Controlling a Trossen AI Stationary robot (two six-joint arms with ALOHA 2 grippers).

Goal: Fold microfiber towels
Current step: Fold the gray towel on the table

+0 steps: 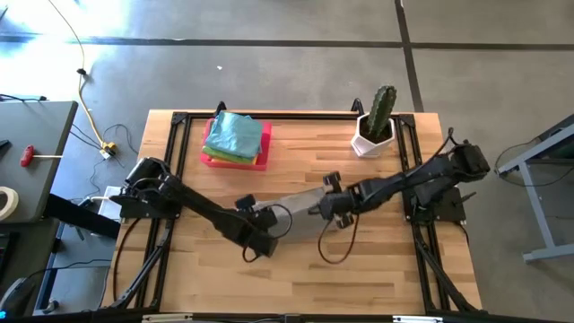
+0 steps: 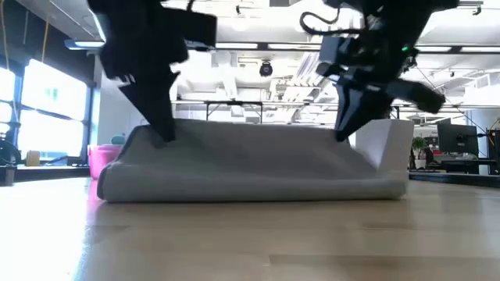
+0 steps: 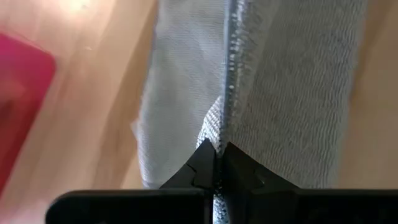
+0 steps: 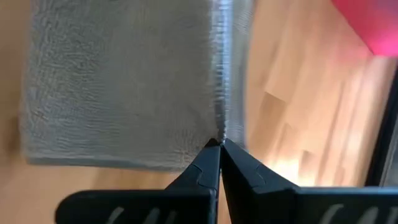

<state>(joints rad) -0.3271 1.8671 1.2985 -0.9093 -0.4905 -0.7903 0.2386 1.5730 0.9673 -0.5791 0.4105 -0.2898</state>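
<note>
Both tools, L (image 1: 266, 240) & R (image 1: 323, 209), pinch grey towel (image 1: 296, 208) edge near tray (image 1: 235, 160); I'd carry over level, align edges.

Grey towel (image 1: 300, 208), teal-blue, green and yellow towels (image 1: 237, 137) stacked, pink tray (image 1: 262, 157), pale wooden table (image 1: 377, 269)
</note>
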